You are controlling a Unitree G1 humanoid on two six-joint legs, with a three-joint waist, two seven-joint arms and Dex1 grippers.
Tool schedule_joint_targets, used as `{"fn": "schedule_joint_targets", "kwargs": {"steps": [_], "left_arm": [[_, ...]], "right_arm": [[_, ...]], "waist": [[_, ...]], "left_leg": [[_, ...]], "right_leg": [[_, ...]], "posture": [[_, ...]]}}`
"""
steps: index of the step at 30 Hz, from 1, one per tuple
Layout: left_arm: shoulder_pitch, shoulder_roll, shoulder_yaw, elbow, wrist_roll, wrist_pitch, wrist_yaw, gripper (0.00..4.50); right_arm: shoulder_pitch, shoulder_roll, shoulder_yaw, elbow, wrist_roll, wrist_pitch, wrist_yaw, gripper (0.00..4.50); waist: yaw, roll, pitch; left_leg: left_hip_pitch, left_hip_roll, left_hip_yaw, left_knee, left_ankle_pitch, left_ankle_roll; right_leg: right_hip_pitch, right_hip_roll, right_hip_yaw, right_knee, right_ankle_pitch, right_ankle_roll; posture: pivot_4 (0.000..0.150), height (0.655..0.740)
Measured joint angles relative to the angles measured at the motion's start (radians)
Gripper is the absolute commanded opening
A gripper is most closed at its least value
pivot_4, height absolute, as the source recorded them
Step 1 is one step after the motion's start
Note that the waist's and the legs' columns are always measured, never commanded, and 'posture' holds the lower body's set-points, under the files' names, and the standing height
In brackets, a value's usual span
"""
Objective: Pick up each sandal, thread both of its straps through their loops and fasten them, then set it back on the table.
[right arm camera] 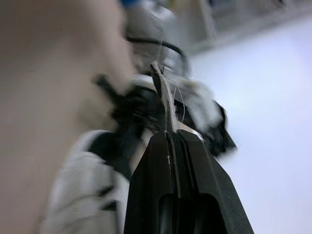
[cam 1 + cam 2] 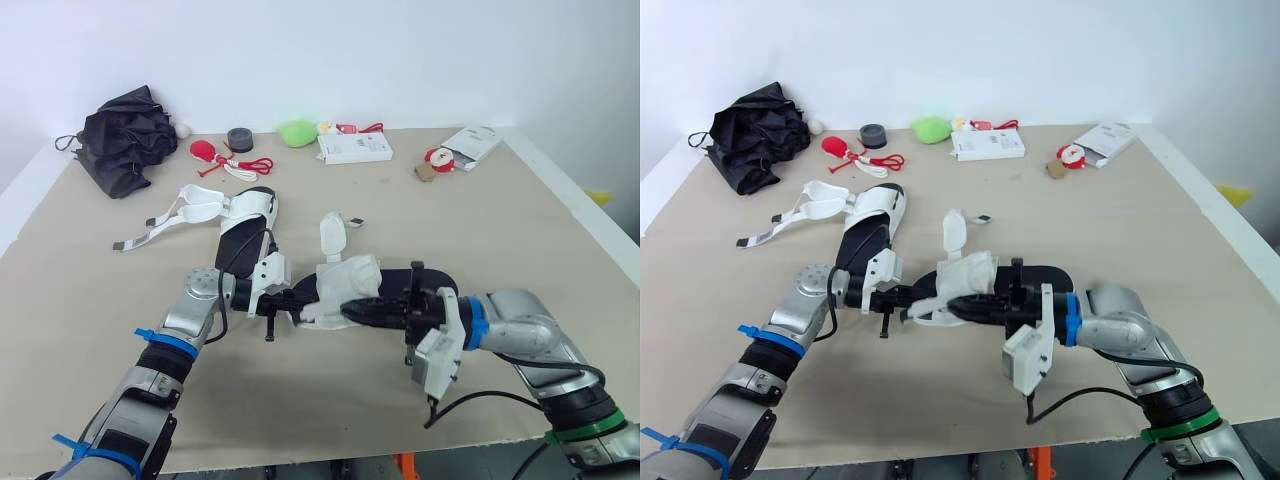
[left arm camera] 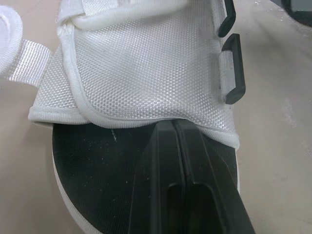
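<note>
Working on the near sandal [image 2: 352, 283], the robot is bracing it between both arms, low over the table [image 2: 520, 230] toward the middle of the front edge. The left gripper [image 2: 303, 298] is clenched, its tips resting on the black footbed against the hem of the white mesh flap [image 3: 146, 63]. The right gripper [image 2: 352, 310] is pinching a thin strap [image 1: 165, 97] between clamped fingers. Threading seems to be the step in hand, with a loose strap [image 2: 333, 235] sticking up unfastened. Next, I judge, the pinched end is needing steering through 1 of the 2 black loops [image 3: 233, 68] while the left arm is steadying the sole. The 2nd sandal [image 2: 245, 215], straps splayed, is waiting nearer the left edge.
</note>
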Motion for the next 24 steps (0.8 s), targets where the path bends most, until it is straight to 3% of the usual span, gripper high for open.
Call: {"fn": "schedule_joint_targets", "kwargs": {"steps": [4, 5, 11, 13, 14, 20, 21, 24], "left_arm": [[0.001, 0.000, 0.000, 0.001, 0.000, 0.000, 0.001, 0.00], [0.000, 0.000, 0.000, 0.002, 0.000, 0.000, 0.002, 0.00], [0.000, -0.002, 0.000, 0.004, 0.000, -0.001, 0.003, 0.00], [-0.001, -0.005, -0.001, 0.006, 0.000, -0.003, 0.002, 0.00], [-0.002, -0.005, -0.001, 0.007, 0.000, -0.003, 0.001, 0.00], [-0.008, -0.007, -0.003, 0.020, 0.000, -0.006, -0.001, 0.00], [-0.011, -0.008, -0.003, 0.025, 0.001, -0.006, 0.001, 0.00], [-0.012, -0.008, -0.003, 0.027, 0.002, -0.006, 0.001, 0.00]], "right_arm": [[0.003, -0.053, 0.025, 0.031, -0.005, -0.049, 0.011, 0.03], [0.003, -0.059, 0.026, 0.031, -0.005, -0.051, 0.012, 0.71], [0.005, -0.126, 0.027, 0.031, -0.003, -0.008, 0.036, 3.13], [0.039, -0.175, 0.027, 0.014, 0.039, 0.101, 0.066, 4.21], [0.064, -0.202, 0.024, -0.009, 0.077, 0.176, 0.085, 4.46], [0.245, -0.395, -0.065, -0.296, 0.408, 0.701, 0.165, 4.46], [0.290, -0.453, -0.110, -0.380, 0.532, 0.856, 0.175, 4.46], [0.311, -0.512, -0.163, -0.452, 0.705, 1.045, 0.171, 4.46]], "waist": [[0.000, 0.000, 0.000], [0.000, 0.000, 0.000], [0.000, 0.000, 0.000], [0.002, 0.000, 0.000], [0.003, 0.000, 0.000], [0.007, 0.001, 0.000], [0.007, 0.001, 0.000], [0.006, 0.002, 0.000]], "left_leg": [[0.001, 0.000, 0.000, 0.000, 0.000, 0.000], [0.001, 0.000, 0.000, 0.000, 0.000, 0.000], [0.002, 0.000, 0.000, 0.001, 0.000, 0.000], [0.001, 0.000, 0.000, 0.001, 0.000, 0.000], [0.001, 0.000, 0.000, 0.001, 0.000, 0.000], [0.002, 0.001, -0.001, 0.003, -0.001, 0.000], [0.002, 0.001, -0.001, 0.004, -0.001, 0.000], [0.002, 0.001, -0.002, 0.005, -0.001, 0.000]], "right_leg": [[0.000, 0.000, 0.000, 0.000, 0.000, -0.001], [0.001, 0.000, 0.000, 0.000, 0.000, -0.001], [0.001, 0.000, 0.001, 0.001, 0.000, -0.002], [0.001, -0.001, 0.001, 0.001, 0.000, -0.002], [0.001, -0.001, 0.001, 0.001, 0.000, -0.003], [0.003, -0.006, -0.002, 0.001, 0.000, -0.004], [0.003, -0.007, -0.002, 0.001, 0.000, -0.004], [0.003, -0.007, -0.003, 0.000, 0.000, -0.003]], "posture": [[0.150, 0.7400], [0.150, 0.7400], [0.150, 0.7400], [0.150, 0.7400], [0.150, 0.7400], [0.150, 0.7400], [0.150, 0.7400], [0.150, 0.7400]]}}
